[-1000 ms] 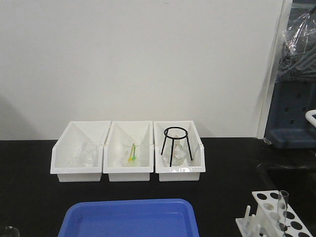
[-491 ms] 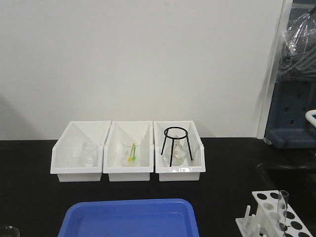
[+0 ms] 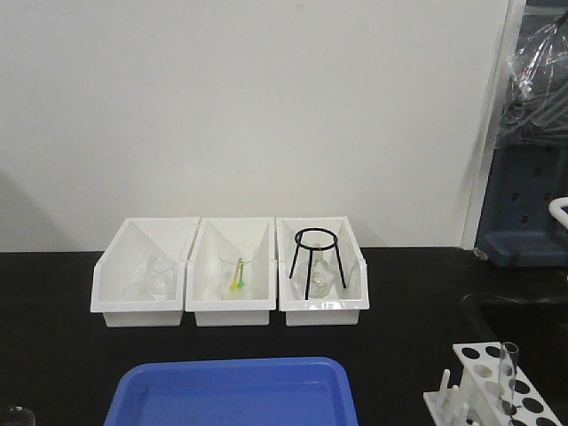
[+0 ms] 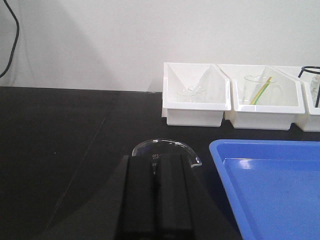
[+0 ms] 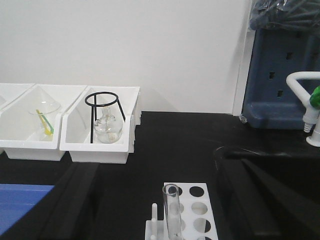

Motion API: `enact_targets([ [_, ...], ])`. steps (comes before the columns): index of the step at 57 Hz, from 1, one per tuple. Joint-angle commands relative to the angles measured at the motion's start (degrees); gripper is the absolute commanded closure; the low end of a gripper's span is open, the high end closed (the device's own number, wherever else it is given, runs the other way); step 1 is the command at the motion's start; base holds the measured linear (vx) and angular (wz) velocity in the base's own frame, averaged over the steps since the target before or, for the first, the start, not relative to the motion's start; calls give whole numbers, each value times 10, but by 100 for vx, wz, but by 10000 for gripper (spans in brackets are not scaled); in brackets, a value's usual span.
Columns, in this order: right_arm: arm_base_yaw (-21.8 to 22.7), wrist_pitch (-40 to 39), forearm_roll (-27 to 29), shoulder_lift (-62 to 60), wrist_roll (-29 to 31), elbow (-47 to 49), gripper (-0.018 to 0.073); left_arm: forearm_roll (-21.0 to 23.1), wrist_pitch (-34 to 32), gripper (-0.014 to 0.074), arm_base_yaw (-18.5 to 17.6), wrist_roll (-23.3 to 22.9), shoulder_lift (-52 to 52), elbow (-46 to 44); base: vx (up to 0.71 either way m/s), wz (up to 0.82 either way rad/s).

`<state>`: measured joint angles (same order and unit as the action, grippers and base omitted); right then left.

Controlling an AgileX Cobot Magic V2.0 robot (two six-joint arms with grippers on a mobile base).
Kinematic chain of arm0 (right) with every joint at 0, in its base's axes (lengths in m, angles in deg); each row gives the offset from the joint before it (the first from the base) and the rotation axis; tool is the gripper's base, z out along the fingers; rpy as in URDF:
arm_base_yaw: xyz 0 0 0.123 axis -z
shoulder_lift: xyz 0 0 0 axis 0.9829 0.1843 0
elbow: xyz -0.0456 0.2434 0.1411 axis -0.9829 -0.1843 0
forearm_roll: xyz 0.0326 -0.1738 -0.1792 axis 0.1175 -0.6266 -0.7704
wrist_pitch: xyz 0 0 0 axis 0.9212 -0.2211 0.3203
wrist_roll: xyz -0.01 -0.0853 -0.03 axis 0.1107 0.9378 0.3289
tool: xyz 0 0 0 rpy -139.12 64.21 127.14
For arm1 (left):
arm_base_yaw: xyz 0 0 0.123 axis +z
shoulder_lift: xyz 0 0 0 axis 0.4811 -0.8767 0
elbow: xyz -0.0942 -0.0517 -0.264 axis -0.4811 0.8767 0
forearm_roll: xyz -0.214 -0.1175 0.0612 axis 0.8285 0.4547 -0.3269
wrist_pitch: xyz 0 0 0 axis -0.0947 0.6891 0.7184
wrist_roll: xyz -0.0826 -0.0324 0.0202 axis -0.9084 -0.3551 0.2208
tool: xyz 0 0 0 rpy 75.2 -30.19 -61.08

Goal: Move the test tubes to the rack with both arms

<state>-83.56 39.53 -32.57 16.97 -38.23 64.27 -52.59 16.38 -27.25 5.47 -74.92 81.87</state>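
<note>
One clear test tube [image 3: 508,371] stands upright in a hole of the white rack [image 3: 524,404] at the table's near right corner. In the right wrist view the same test tube [image 5: 172,212] rises from the rack [image 5: 199,210], between the two dark fingers [image 5: 75,200] of my right gripper [image 5: 160,170], which is wide open and touches nothing. My left gripper [image 4: 159,161] is shut, its black pads pressed together with nothing showing between them. It hovers just in front of a glass beaker [image 4: 165,146]. Neither arm shows in the front view.
Three white bins [image 3: 229,312] line the back of the black table, holding glassware and a black wire tripod [image 3: 317,262]. A blue tray [image 3: 232,390] lies at the front centre. To the right are a sink [image 5: 280,165] and a white tap [image 5: 307,107].
</note>
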Motion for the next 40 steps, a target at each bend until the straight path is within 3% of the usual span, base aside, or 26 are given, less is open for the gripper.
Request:
enact_targets([
  [1,3,-62,-7,-44,4,-16,50,4,-43,601,1,-4,8,-14,0,0],
  [10,3,-101,-7,-145,4,-111,176,4,-43,601,1,-4,8,-14,0,0],
  [30,3,-111,-6,-355,2,-307,573,4,-43,601,1,-4,8,-14,0,0],
  [40,1,-80,-4,-399,2,-333,573,4,-43,601,1,-4,8,-14,0,0],
])
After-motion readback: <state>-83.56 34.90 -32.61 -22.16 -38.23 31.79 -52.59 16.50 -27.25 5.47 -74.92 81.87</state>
